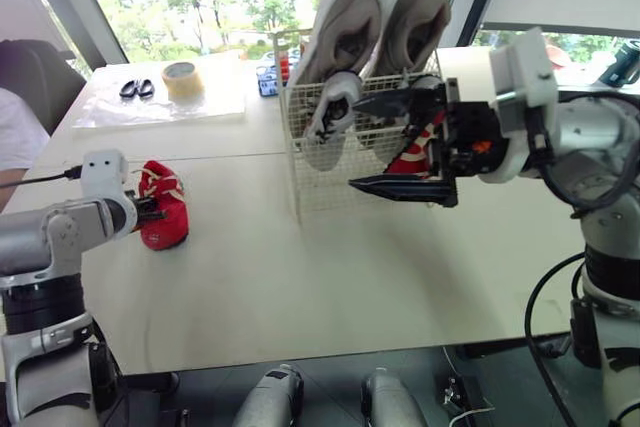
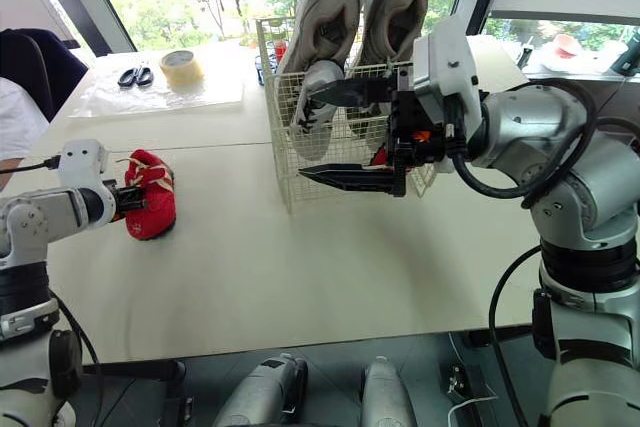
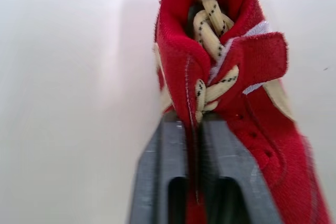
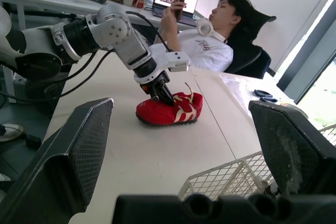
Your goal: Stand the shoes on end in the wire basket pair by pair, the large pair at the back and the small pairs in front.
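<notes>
On the pale counter [image 1: 300, 277] our left gripper [image 1: 152, 210] clamps the small red cloth shoe [image 1: 170, 219], ready to lift. Our right gripper [image 1: 355, 144] hovers, fingers [image 1: 405, 189] apart.

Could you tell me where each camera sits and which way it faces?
Left eye view: head, facing forward-down over the table at the wire basket; both arms show, right gripper open.
Right eye view: the same scene from beside it.
Left wrist view: along the left gripper, shut on the red shoe.
Right wrist view: along the open right gripper towards the left arm and a seated person.
Shared: all four show the red shoe.
</notes>
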### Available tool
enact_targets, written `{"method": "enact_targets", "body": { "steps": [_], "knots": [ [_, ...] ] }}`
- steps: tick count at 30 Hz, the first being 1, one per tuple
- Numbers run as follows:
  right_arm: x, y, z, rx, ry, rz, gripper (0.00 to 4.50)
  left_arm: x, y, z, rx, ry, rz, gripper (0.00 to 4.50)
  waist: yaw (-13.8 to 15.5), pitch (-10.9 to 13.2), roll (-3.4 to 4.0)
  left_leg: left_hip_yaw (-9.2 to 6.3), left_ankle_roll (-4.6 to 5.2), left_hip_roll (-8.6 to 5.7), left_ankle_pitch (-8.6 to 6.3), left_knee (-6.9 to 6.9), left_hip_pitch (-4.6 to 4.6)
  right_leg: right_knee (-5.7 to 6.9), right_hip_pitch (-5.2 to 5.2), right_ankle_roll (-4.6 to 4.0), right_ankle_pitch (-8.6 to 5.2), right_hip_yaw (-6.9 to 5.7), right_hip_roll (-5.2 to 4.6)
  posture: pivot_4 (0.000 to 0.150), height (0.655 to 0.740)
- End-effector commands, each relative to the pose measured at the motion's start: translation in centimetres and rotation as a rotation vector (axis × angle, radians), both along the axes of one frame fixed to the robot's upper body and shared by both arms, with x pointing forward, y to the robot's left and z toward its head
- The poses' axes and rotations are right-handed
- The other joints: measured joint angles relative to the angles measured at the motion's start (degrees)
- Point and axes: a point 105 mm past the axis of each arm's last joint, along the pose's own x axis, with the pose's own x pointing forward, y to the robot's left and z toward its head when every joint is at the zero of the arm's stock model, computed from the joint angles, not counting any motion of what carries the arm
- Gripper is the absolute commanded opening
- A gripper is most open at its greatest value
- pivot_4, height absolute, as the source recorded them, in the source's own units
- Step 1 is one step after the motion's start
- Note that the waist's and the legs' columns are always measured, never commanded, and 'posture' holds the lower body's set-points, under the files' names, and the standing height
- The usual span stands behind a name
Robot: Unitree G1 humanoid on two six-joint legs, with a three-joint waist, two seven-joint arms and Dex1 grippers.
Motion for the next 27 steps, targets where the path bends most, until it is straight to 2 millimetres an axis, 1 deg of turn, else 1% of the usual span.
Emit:
{"method": "enact_targets", "body": {
  "steps": [1, 3, 5, 7, 8, 10, 13, 15, 21, 25, 27],
  "knots": [
    [-0.4, -0.6, 0.9, 0.013, -0.044, -0.029, 4.50, 1.2, -4.3, 10.2, 0.056, -0.543, -0.148, 0.03, 0.01, 0.05, -0.18, -0.05, -0.05, 0.00, 0.03, 0.05, -0.07, -0.02, -0.01, 0.00, 0.00, -0.05, 0.00, 0.150, 0.7400],
    [-0.3, -0.8, 0.9, 0.014, -0.039, -0.046, 4.50, 0.9, -6.5, 13.4, 0.036, -0.742, -0.177, 0.03, -0.16, 0.05, -0.30, -0.05, -0.19, 0.00, 0.11, 0.07, -0.12, -0.08, -0.02, 0.00, 0.01, -0.07, -0.01, 0.150, 0.7400],
    [-0.1, -1.3, 0.9, 0.013, -0.034, -0.071, 4.50, 0.2, -9.9, 16.4, -0.034, -0.971, -0.192, 0.03, -0.10, 0.04, -0.32, -0.01, -0.16, -0.01, 0.09, 0.05, -0.12, -0.20, 0.02, 0.01, 0.02, -0.07, -0.02, 0.150, 0.7400],
    [0.0, -1.6, 0.8, 0.013, -0.029, -0.089, 4.50, -0.8, -12.0, 17.8, -0.041, -1.137, -0.205, 0.03, -0.19, 0.02, -0.30, 0.02, -0.10, 0.00, 0.05, 0.04, -0.11, -0.32, 0.09, 0.04, 0.04, -0.07, -0.02, 0.150, 0.7400],
    [0.1, -1.8, 0.8, 0.011, -0.029, -0.100, 4.50, -1.1, -12.8, 18.0, -0.036, -1.204, -0.192, 0.03, -0.34, 0.01, -0.29, 0.10, -0.07, 0.00, 0.04, 0.02, -0.11, -0.36, 0.09, 0.06, 0.04, -0.04, -0.02, 0.150, 0.7400],
    [0.1, -2.0, 0.8, 0.016, -0.026, -0.115, 4.50, -1.4, -14.5, 17.9, -0.100, -1.290, -0.184, 0.03, -0.49, 0.00, -0.27, 0.26, -0.05, 0.04, 0.03, -0.01, -0.07, -0.39, 0.07, 0.06, 0.05, 0.01, -0.02, 0.150, 0.7400],
    [0.3, -2.5, 0.7, 0.012, -0.027, -0.140, 4.50, -1.8, -17.8, 17.0, -0.130, -1.358, -0.234, 0.03, -0.27, 0.00, -0.28, 0.29, -0.03, 0.08, 0.02, -0.02, -0.05, -0.38, 0.06, 0.06, 0.05, 0.02, 0.02, 0.150, 0.7400],
    [0.3, -2.7, 0.7, 0.011, -0.028, -0.151, 4.50, -2.1, -19.2, 16.4, -0.138, -1.379, -0.260, 0.03, -0.11, 0.00, -0.28, 0.29, 0.01, 0.07, 0.00, -0.01, -0.07, -0.38, 0.07, 0.06, 0.05, 0.02, 0.01, 0.150, 0.7400],
    [0.3, -3.2, 0.3, 0.012, -0.015, -0.168, 4.50, -3.5, -22.0, 14.2, -0.063, -1.463, -0.367, 0.03, -0.10, 0.00, -0.28, 0.31, 0.07, 0.04, -0.03, 0.04, -0.08, -0.41, 0.09, 0.11, 0.08, 0.02, -0.01, 0.150, 0.7400],
    [0.4, -3.3, 0.2, 0.012, -0.009, -0.168, 4.50, -4.2, -23.3, 12.2, -0.006, -1.490, -0.382, 0.03, -0.10, 0.00, -0.28, 0.30, 0.07, 0.04, -0.04, 0.04, -0.08, -0.41, 0.09, 0.11, 0.08, 0.02, 0.00, 0.150, 0.7400],
    [0.4, -3.3, 0.2, 0.011, -0.006, -0.166, 4.50, -4.4, -23.6, 11.5, 0.019, -1.505, -0.368, 0.03, -0.07, 0.00, -0.28, 0.30, 0.08, 0.04, -0.04, 0.04, -0.08, -0.41, 0.09, 0.11, 0.08, 0.02, 0.00, 0.150, 0.7400]
  ]
}}
